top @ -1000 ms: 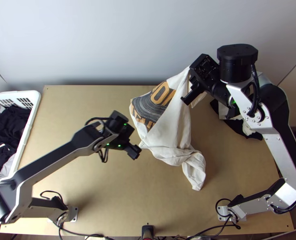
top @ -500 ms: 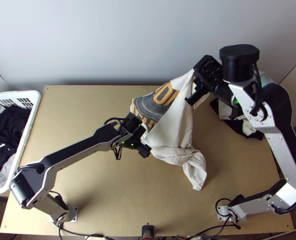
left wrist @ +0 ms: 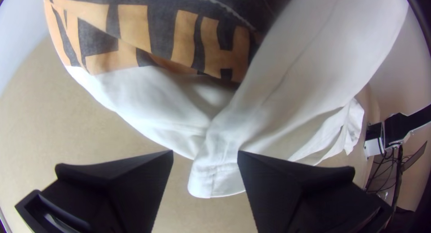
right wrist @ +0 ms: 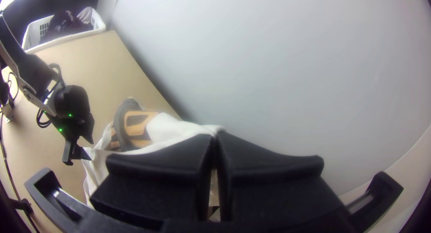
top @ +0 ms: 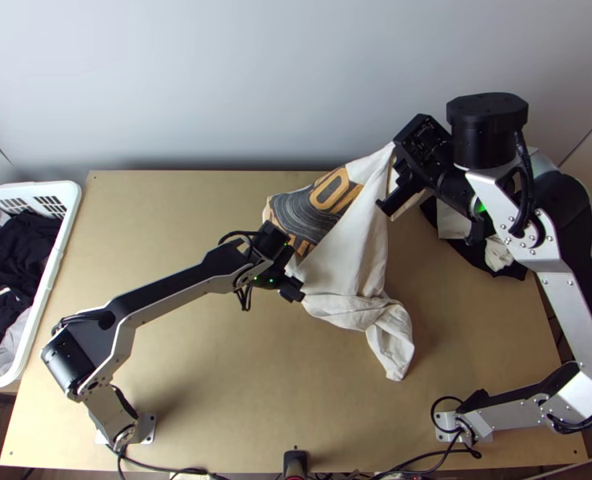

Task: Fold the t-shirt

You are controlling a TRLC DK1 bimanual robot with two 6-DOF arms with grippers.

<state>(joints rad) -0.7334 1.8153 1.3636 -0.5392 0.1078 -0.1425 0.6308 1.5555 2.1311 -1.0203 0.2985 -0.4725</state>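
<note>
The white t-shirt (top: 352,264) with its dark and orange print hangs from my right gripper (top: 400,188) near the table's back, its lower part bunched on the table. In the right wrist view my right gripper (right wrist: 216,136) is shut on a bit of the shirt (right wrist: 168,129). At the shirt's left side stands my left gripper (top: 298,290). The left wrist view has my left gripper (left wrist: 205,156) open, a hemmed white corner of the shirt (left wrist: 220,170) lying between and beyond its fingers.
A white basket (top: 68,208) of dark and grey clothes stands at the left edge. More cloth, black and white (top: 488,254), lies under the right arm. Bare wood (top: 240,384) stretches along the table's front (top: 168,200) and back left.
My left gripper has moved right and slightly up the picture to the shirt's side. My right gripper has shifted a little right, drawing the shirt's upper part along.
</note>
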